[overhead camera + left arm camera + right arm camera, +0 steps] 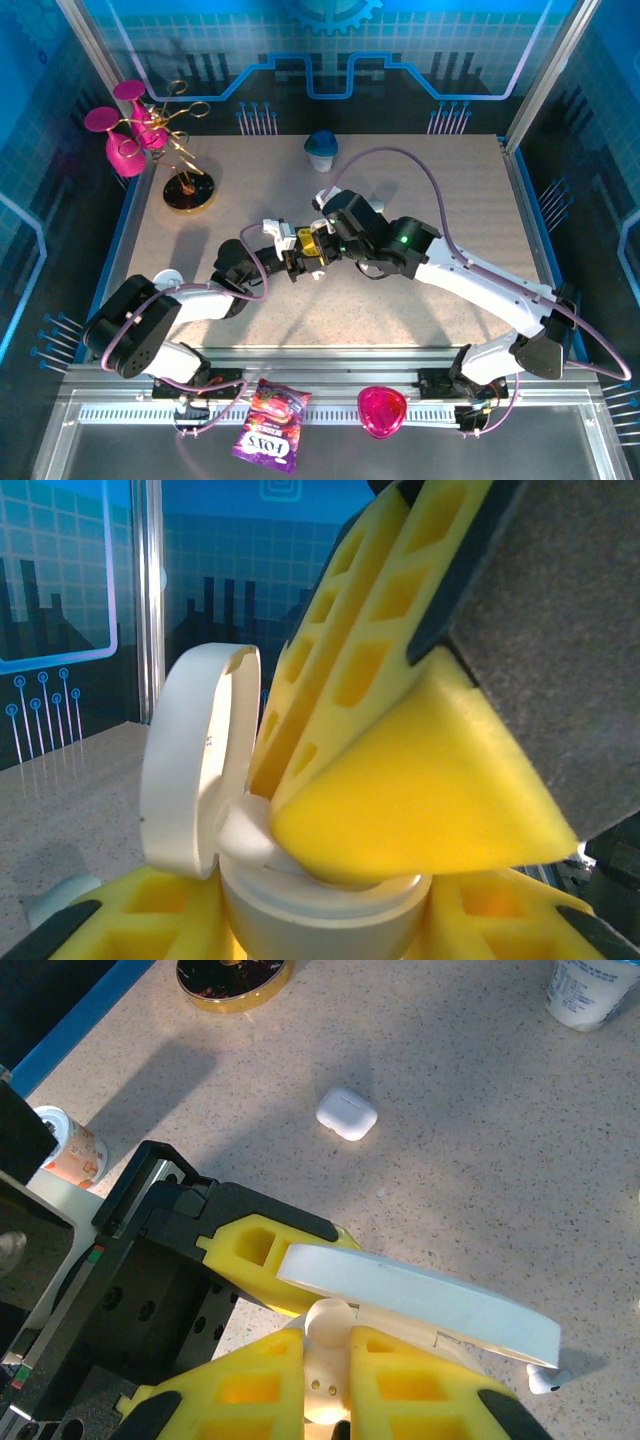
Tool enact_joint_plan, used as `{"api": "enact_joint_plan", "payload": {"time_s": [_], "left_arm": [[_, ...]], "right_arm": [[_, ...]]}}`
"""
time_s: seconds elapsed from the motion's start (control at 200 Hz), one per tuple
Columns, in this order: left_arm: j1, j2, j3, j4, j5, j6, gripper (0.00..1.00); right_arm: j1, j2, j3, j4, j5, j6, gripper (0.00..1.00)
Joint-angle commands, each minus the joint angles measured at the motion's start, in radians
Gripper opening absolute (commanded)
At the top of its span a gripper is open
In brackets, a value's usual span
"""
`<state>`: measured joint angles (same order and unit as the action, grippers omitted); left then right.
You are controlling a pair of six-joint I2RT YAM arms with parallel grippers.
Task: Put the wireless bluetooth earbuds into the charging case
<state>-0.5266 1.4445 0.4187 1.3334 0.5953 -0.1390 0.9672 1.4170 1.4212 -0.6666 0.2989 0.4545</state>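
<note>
Left gripper (320, 925): clenched on the base of the case (300, 905), holding it upright with its mouth facing up so the other arm has a steady target.
Lid (195, 770): swung up and back on its hinge, standing at the case's side, which leaves the wells clear.
Right gripper (327, 1360): pinched nearly closed on an earbud (325, 1355), tips directly over the case mouth and touching its rim; the steep tilt looks meant to steer the stem into a well.
Earbud: at the case mouth, not visibly seated yet.
Loose earbud (545, 1378): lies on the table near the case, past the lid's free end; probably next for seating.
Spare case (347, 1113): closed, on the table well apart from the case.
Risk: pushing off-centre could twist the case in its grip.
</note>
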Motion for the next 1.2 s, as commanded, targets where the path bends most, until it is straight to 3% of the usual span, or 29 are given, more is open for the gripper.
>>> {"api": "enact_joint_plan", "payload": {"time_s": [0.0,0.395,0.635,0.88,1.196], "left_arm": [[-0.006,-0.013,0.035,0.053,0.003,0.005,0.24],[0.011,0.015,0.025,0.067,-0.005,0.013,0.24],[0.033,-0.014,0.001,0.066,0.003,0.017,0.24],[0.036,-0.073,-0.031,0.029,0.009,0.034,0.24],[0.037,-0.091,-0.042,0.043,0.021,0.030,0.24]], "right_arm": [[-0.017,-0.064,-0.018,-0.010,-0.018,0.005,0.13],[-0.108,-0.286,-0.212,0.064,-0.179,0.088,0.13],[-0.287,-0.408,-0.411,0.038,-0.331,0.167,0.13],[-0.430,-0.309,-0.536,-0.174,-0.350,0.114,0.13],[-0.490,-0.114,-0.633,-0.140,-0.414,0.056,0.13]]}}
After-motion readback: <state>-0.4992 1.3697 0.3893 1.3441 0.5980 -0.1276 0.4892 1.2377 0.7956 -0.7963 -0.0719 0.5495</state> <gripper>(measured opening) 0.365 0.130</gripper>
